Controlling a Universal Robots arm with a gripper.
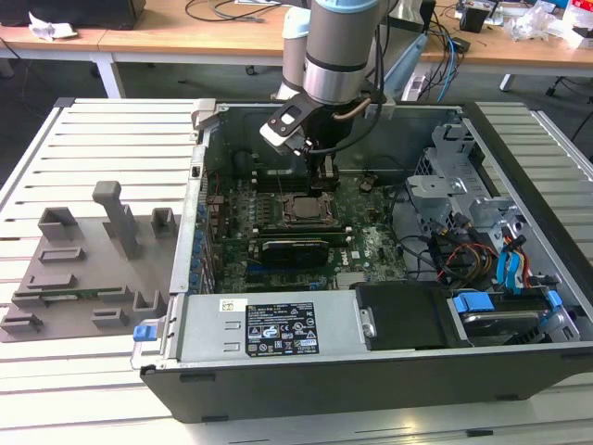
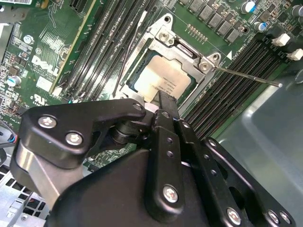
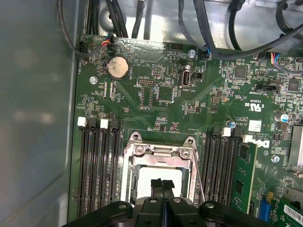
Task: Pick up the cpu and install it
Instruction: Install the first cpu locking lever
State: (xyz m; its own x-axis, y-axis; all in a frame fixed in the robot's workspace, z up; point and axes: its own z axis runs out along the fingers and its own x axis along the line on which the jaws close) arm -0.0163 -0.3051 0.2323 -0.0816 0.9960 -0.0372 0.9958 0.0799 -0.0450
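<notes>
While cpu (image 2: 163,78) lies in socket (image 2: 164,36), tool (image 3: 162,182) clenched above, slatted table (image 1: 111,139), desks (image 1: 167,32) behind.

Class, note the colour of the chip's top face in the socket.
The chip is silvery-grey, clearest in the second wrist view.

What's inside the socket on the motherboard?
The cpu lies in it, silvery top showing. The pincer covers one edge, so the seating there is hidden.

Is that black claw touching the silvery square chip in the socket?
Cannot tell. In the second wrist view the tip of the black gripper overlaps the edge of the silvery square cpu, hiding any gap.
</notes>
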